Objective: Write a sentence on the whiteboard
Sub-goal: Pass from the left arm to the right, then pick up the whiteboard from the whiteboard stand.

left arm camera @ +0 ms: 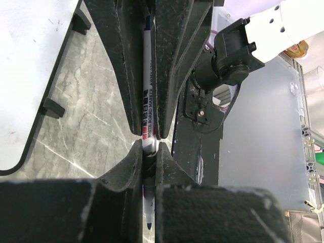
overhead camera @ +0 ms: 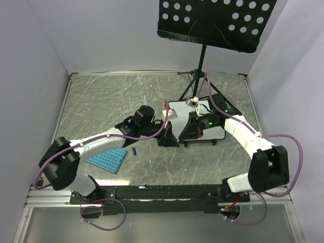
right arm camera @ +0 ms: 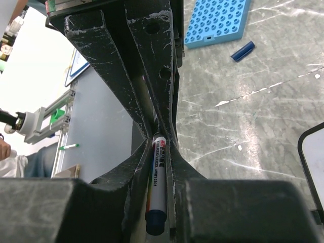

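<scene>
The whiteboard lies at mid-table, partly under my right arm; its rounded edge shows in the left wrist view and a corner in the right wrist view. No sentence is in view on the parts of the board that show. A white whiteboard marker is clamped from both ends. My left gripper is shut on its tip end, the blue nib pointing back at the camera. My right gripper is shut on the marker's butt end. The two grippers meet nose to nose at the board's near-left edge.
A blue studded plate lies left of centre, with a small blue marker cap beside it. A black perforated music-stand tray on a tripod stands at the back. White walls enclose the marbled tabletop.
</scene>
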`<state>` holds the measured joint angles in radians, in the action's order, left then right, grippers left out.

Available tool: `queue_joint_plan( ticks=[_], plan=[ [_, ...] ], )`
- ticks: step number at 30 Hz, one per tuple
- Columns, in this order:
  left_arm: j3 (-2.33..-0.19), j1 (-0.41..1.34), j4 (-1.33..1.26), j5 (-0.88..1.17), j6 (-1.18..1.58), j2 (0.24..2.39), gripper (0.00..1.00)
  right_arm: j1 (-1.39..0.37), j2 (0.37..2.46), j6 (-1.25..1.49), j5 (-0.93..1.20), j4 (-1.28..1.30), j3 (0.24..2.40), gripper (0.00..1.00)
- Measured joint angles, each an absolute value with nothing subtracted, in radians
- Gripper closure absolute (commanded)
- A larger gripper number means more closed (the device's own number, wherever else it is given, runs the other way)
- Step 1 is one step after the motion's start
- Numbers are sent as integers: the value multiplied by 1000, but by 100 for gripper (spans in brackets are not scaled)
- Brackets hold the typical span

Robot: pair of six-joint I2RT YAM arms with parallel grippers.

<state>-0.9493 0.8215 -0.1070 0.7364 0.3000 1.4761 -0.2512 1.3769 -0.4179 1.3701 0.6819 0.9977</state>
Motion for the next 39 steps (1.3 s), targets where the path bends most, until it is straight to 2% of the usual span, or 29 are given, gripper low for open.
queue_joint_plan(
  ticks=[1,4,5,7,8,10,11,15,18,27,39],
  plan=[
    [-949,822,-107,736,300,1477,95,-251,1377,-418,1370,683,998,100],
    [-949,820,-107,737,302,1476,80,-251,1377,-421,1371,685,999,100],
    [-949,819,-107,736,302,1475,67,-251,1377,-421,1371,685,999,100],
    [-949,818,-106,726,311,1468,58,-251,1377,-422,1377,685,1000,100],
    [-948,816,-107,715,315,1460,48,-251,1377,-424,1377,688,1000,100],
    [-942,809,-115,690,331,1431,41,-251,1377,-425,1377,688,1000,100],
    [-934,805,-123,675,338,1409,33,-251,1376,-425,1377,688,1000,100],
    [-886,784,-160,615,361,1291,19,-240,1369,-424,1378,687,1000,100],
    [-841,760,-184,557,374,1185,2,-215,1350,-417,1377,680,1000,100],
    [-659,648,-253,375,483,904,4,-119,1224,-392,1374,641,995,100],
    [-587,615,-254,181,607,867,3,62,1106,-350,1372,589,953,100]
  ],
)
